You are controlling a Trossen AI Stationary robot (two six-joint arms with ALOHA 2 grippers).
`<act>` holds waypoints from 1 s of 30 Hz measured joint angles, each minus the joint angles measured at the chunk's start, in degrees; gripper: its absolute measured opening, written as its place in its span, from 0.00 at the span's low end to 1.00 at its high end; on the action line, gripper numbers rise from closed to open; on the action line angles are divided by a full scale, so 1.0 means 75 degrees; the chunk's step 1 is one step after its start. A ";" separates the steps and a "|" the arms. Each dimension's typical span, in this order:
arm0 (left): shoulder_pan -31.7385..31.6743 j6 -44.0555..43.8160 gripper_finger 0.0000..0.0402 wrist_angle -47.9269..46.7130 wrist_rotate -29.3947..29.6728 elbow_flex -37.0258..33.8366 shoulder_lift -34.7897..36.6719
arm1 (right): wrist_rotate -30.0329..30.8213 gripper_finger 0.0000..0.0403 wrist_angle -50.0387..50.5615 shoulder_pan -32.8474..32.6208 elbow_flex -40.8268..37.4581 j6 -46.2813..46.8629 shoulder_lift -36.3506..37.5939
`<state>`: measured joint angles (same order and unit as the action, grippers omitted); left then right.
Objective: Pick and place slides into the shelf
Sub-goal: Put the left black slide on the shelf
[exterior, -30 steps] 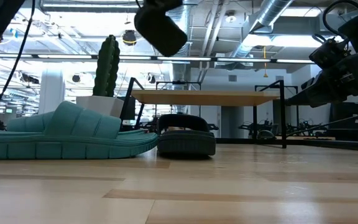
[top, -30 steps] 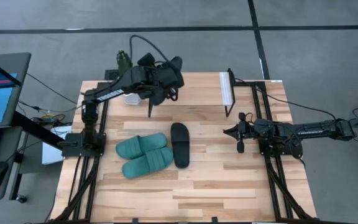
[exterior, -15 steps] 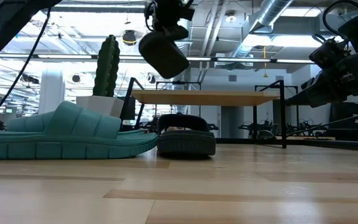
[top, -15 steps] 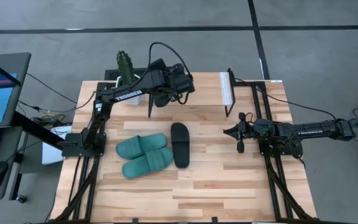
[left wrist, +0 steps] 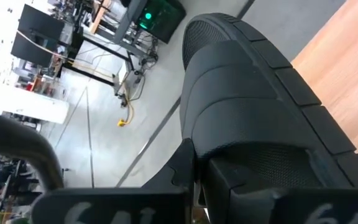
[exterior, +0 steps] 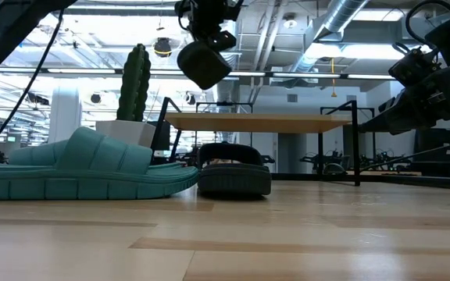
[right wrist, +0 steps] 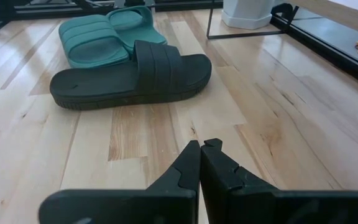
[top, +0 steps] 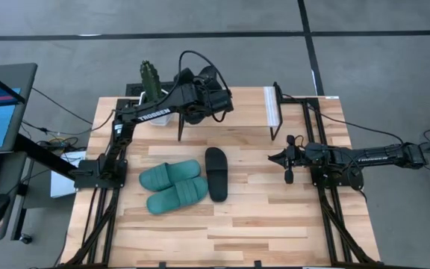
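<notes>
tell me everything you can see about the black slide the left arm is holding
The black slide is matte rubber with a wide ribbed strap and a grooved sole edge. The left hand is shut on it, holding it in the air, tilted, above the far side of the table near the shelf. Nothing else touches it.

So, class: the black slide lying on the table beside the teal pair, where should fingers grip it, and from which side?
Probably the wide strap of the black slide on the table, from above: it arches clear of the sole, which lies flat. The shut right gripper is nearest; the teal pair crowds its far side.
</notes>
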<state>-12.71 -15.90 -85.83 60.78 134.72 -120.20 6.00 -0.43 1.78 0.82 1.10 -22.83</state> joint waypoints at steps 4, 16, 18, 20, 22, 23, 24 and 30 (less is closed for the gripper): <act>0.0029 -0.0056 0.00 0.0012 0.0104 -0.0089 -0.0070 | -0.0001 0.00 0.0000 0.0000 -0.0003 -0.0003 0.0000; -0.0026 -0.0420 0.00 -0.0302 0.0413 -0.1019 -0.0507 | -0.0006 0.00 -0.0003 -0.0003 0.0000 -0.0003 0.0003; -0.0041 -0.0438 0.00 -0.0272 0.0377 -0.1138 -0.0508 | -0.0003 0.00 -0.0001 0.0000 -0.0003 -0.0002 -0.0002; -0.0058 -0.0408 0.00 -0.0049 0.0362 -0.1317 -0.0493 | -0.0006 0.00 0.0000 -0.0003 -0.0001 -0.0003 -0.0003; -0.0067 -0.0349 0.00 0.0087 0.0329 -0.1453 -0.0506 | 0.0000 0.00 -0.0002 -0.0002 -0.0002 0.0000 -0.0003; -0.0085 -0.0337 0.00 0.0072 0.0308 -0.1480 -0.0507 | -0.0003 0.00 0.0000 0.0000 0.0000 -0.0002 -0.0003; -0.0098 -0.0330 0.00 0.0079 0.0299 -0.1486 -0.0506 | -0.0006 0.00 0.0000 -0.0003 0.0000 0.0000 -0.0003; -0.0159 -0.0239 0.00 0.0114 0.0224 -0.1492 -0.0498 | -0.0003 0.00 0.0000 0.0000 -0.0001 0.0000 -0.0003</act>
<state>-13.90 -17.68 -84.97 62.47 123.52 -123.94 5.98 -0.43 1.78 0.82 1.10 -22.85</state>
